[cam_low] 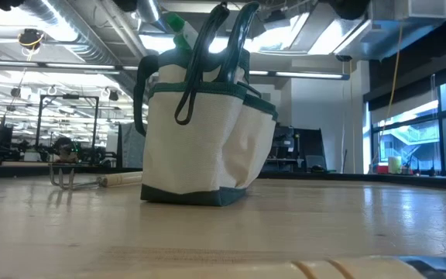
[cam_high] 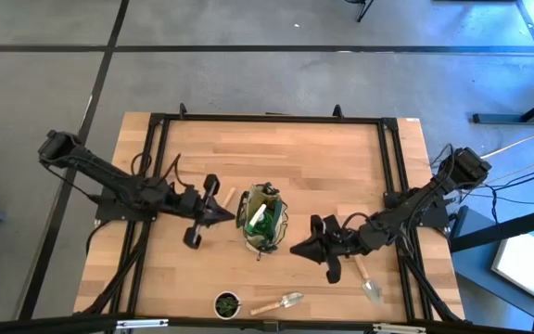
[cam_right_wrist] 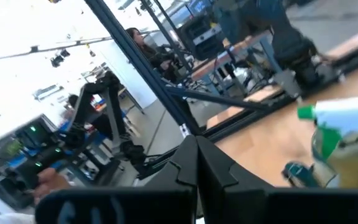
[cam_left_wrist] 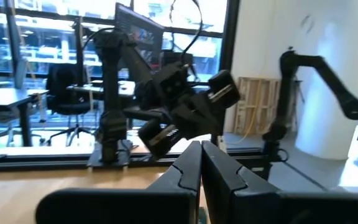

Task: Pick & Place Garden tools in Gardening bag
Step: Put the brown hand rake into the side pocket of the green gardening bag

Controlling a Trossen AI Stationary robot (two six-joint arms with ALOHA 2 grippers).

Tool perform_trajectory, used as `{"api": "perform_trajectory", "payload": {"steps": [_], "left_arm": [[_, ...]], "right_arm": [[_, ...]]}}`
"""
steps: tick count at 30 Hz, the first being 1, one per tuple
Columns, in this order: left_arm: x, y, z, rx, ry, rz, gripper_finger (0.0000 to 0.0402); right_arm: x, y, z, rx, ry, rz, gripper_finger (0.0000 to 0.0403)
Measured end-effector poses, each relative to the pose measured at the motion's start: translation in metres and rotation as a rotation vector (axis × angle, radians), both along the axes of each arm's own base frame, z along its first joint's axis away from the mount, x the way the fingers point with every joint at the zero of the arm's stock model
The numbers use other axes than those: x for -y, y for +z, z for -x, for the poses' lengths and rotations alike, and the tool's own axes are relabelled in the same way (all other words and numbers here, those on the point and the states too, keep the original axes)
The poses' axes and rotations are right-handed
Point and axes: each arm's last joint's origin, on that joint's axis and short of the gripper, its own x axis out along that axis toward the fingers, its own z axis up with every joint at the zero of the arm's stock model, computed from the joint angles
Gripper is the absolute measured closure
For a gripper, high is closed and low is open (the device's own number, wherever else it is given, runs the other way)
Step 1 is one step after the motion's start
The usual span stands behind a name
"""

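The left gripper [cam_high: 232, 214] was pinched fully closed and empty, tip just short of the gardening bag [cam_high: 262, 223]. Beyond the bag, the right gripper [cam_high: 295, 249] was likewise closed on nothing. A trowel [cam_high: 369, 281] lay behind its jaws.

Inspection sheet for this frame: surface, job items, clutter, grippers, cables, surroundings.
Surface: wooden table, black frame.
Job's things: gardening bag upright mid-table, spray bottle inside; trowel near front edge; second trowel front right; fork lying left of the bag.
Clutter: potted plant at front edge.
Grippers: left gripper shut, empty, left of bag; right gripper shut, empty, right of bag.
Cables: along both arms.
Surroundings: grey floor; person beyond table in right wrist view.
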Motion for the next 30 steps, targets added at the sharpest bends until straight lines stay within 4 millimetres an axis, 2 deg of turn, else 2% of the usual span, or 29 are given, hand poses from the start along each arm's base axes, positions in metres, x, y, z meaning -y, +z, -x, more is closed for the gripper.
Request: {"api": "perform_trajectory", "payload": {"steps": [9,14,21,30], "left_arm": [[0.010,0.002,0.004,0.015,-0.043,0.007,0.0395],[0.016,0.001,0.007,0.009,-0.076,0.026,0.0396],[0.029,0.002,0.013,0.023,-0.255,0.018,0.0396],[0.030,0.004,0.015,0.033,-0.197,0.035,0.0396]], "right_arm": [[-0.001,-0.002,0.000,0.022,0.016,0.205,0.0398],[0.000,-0.007,-0.001,-0.023,0.019,0.258,0.0390],[0.009,-0.022,-0.005,-0.169,0.064,0.256,0.0387],[0.010,-0.024,-0.005,-0.186,0.073,0.286,0.0387]]}}
